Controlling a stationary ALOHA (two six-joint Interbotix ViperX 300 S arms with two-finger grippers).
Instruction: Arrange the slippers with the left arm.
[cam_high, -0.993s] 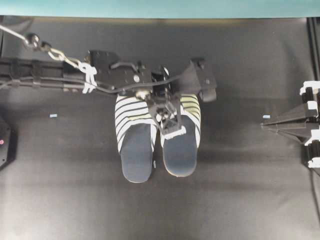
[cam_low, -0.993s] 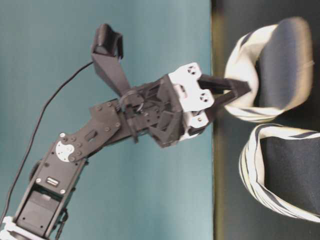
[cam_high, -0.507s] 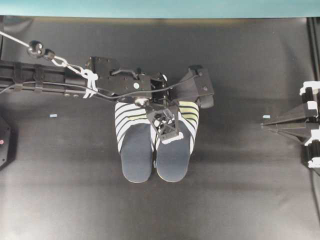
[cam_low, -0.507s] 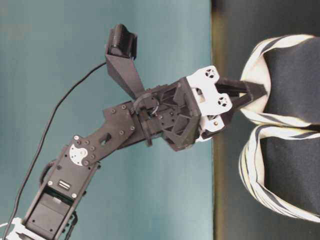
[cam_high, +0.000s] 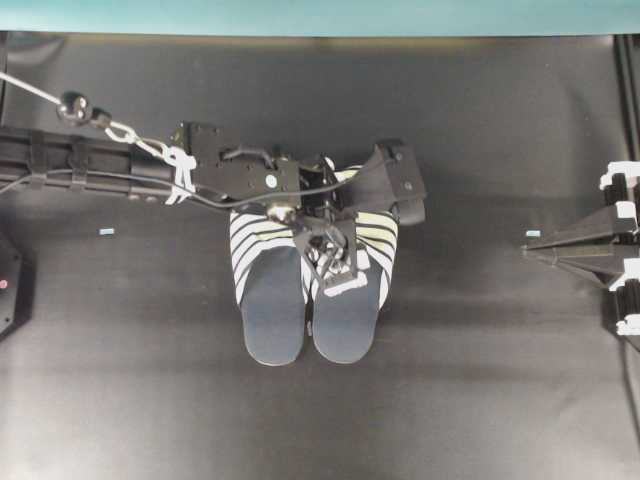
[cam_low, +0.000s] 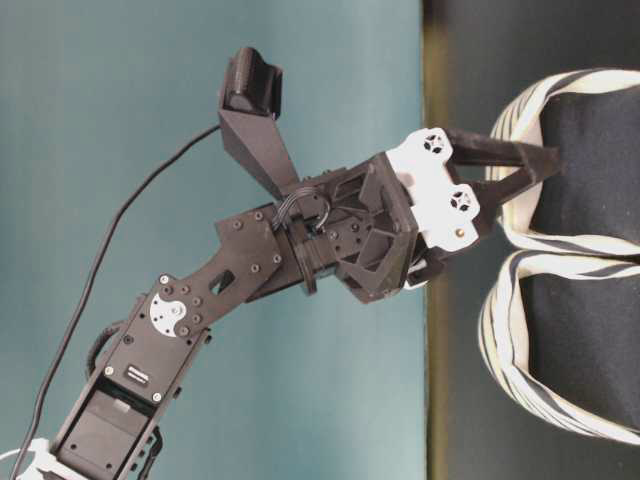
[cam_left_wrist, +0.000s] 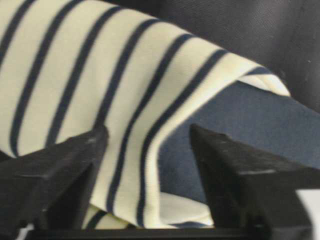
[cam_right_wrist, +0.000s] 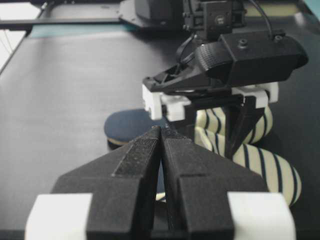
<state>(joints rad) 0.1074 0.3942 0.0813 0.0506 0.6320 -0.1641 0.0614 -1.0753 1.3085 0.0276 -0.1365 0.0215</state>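
The two slippers lie side by side, heels toward the near edge: the left slipper (cam_high: 272, 310) and the right slipper (cam_high: 348, 322), both with striped uppers and navy insoles. The left arm (cam_high: 100, 165) reaches in from the left. Its gripper (cam_high: 335, 262) points down over the right slipper's upper. In the left wrist view the left gripper (cam_left_wrist: 149, 131) is open, and the striped upper's edge (cam_left_wrist: 125, 100) stands between its spread fingers. In the table-level view the left gripper (cam_low: 535, 170) straddles the rim of the upper slipper (cam_low: 590, 150). The right gripper (cam_right_wrist: 161, 129) is shut and empty at the right edge (cam_high: 530, 250).
A black mat (cam_high: 470, 380) covers the table, with a teal strip (cam_high: 320, 15) along the far edge. Small pale tape marks lie at the left (cam_high: 106, 231) and the right (cam_high: 532, 233). A black device (cam_high: 8, 280) sits at the left edge.
The right slipper was moved left against the other one and set flat. The left gripper has since opened, letting go of its upper. The right arm has not moved.
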